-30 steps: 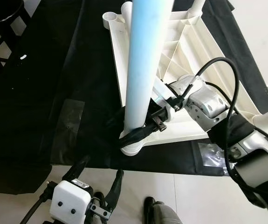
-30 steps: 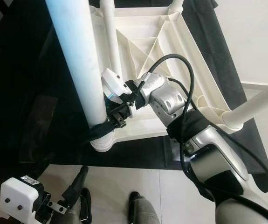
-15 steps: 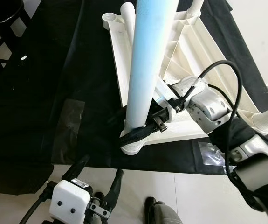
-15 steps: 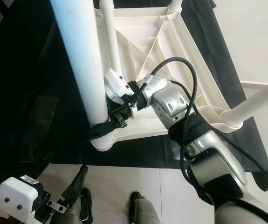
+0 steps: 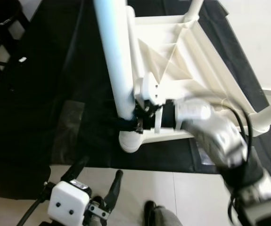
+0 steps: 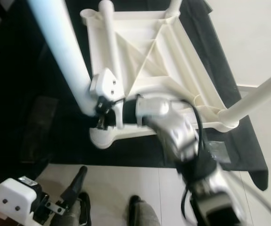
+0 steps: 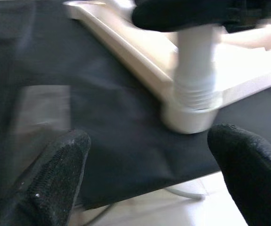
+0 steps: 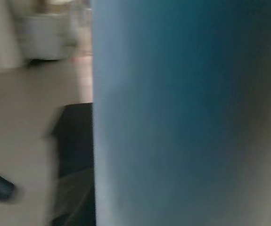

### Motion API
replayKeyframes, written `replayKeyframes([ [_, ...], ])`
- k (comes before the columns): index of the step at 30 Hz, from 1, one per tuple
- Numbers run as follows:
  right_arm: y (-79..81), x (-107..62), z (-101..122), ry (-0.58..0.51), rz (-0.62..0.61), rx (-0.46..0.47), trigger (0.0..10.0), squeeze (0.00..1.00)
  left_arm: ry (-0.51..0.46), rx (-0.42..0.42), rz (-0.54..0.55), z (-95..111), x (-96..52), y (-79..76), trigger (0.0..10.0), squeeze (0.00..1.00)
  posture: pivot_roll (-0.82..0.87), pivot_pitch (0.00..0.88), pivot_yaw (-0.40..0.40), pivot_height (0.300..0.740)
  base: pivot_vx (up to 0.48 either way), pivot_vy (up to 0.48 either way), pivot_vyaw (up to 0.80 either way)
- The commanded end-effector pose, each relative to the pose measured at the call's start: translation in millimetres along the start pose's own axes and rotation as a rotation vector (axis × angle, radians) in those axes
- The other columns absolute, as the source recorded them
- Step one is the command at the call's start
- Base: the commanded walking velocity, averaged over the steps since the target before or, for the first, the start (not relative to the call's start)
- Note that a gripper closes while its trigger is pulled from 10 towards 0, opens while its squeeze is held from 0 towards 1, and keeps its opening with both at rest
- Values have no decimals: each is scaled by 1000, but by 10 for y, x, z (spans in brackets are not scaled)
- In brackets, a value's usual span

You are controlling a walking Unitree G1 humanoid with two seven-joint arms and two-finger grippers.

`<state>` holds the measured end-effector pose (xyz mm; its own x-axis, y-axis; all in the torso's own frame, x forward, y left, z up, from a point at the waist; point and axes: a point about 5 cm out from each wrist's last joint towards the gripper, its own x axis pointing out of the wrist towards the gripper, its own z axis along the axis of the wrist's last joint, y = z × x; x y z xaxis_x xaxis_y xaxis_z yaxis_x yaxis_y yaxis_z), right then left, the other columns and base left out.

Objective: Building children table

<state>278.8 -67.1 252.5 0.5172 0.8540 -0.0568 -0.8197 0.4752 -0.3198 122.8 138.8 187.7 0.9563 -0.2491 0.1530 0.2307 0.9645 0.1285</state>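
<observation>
Low down, the leg (image 5: pixel 119 70) is clasped by the right pincer (image 5: pixel 137 117), arm bent across the upturned tabletop (image 6: pixel 144 61) on black cloth (image 5: pixel 41 117). The left pincer (image 7: pixel 144 169) is held spread wide, empty.

A white plastic children's tabletop (image 6: pixel 149 61) lies upside down on a black cloth (image 5: pixel 78 94), its ribbed underside facing up, its near edge close to the cloth's near edge. A pale white-blue plastic tube leg (image 5: pixel 114 52) stands upright in the socket (image 6: pixel 102 136) at the tabletop's near left corner. Other white legs (image 6: pixel 260 94) stick out of the near right corner and the far right corner.
</observation>
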Motion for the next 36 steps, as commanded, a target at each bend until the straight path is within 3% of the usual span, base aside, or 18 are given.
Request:
replayKeyframes([
  [1, -127, -205, -526, 292, -266, 94, 10000, 0, 20, -7, 28, -35, 0, 69, 10000, 0, 15, 356, -76, 740, 0, 0, 0],
  [2, -52, -194, -542, 274, -295, 121, 10000, 0, 6, 6, 57, -26, 38, 177, 10000, 0, 17, 342, -53, 740, 0, 0, 0],
  [3, -52, -194, -542, 274, -295, 121, 10000, 0, 6, 6, 57, -26, 38, 177, 10000, 0, 17, 342, -53, 740, 0, 0, 0],
  [5, -61, -92, -558, 203, -386, 188, 10000, 0, -35, 79, 62, 24, 135, 396, 10000, 0, 24, 317, -37, 740, 0, 0, 0],
  [7, -61, -92, -558, 203, -386, 188, 10000, 0, -35, 79, 62, 24, 135, 396, 10000, 0, 24, 317, -37, 740, 0, 0, 0],
  [8, -103, -48, -553, 156, -417, 200, 10000, 0, -54, 117, 58, 52, 181, 484, 10000, 0, 26, 302, -31, 740, 0, 0, 0],
  [12, -116, 10, -559, 107, -439, 237, 10000, 0, -87, 159, 62, 94, 263, 605, 10000, 0, 24, 270, -19, 740, 0, 0, 0],
  [15, -96, 35, -556, 76, -438, 257, 10000, 0, -102, 175, 61, 107, 303, 639, 10000, 0, 22, 255, -14, 740, 0, 0, 0],
  [18, 32, 34, -474, 22, -458, 297, 10000, 0, -132, 187, 56, 138, 395, 693, 10000, 0, 22, 232, -6, 740, 0, 0, 0],
  [27, 82, 3, -343, -81, -493, 288, 10000, 0, -176, 149, 32, 248, 522, 800, 10000, 0, 25, 196, 14, 740, 0, 0, 0],
  [33, 90, 7, -321, -120, -481, 260, 10000, 0, -195, 131, 12, 278, 582, 818, 10000, 0, 24, 193, 24, 740, 0, 0, 0],
  [36, 73, -2, -338, -93, -461, 188, 10000, 0, -208, 120, 4, 306, 624, 818, 10000, 0, 24, 190, 28, 740, 0, 0, 0],
])
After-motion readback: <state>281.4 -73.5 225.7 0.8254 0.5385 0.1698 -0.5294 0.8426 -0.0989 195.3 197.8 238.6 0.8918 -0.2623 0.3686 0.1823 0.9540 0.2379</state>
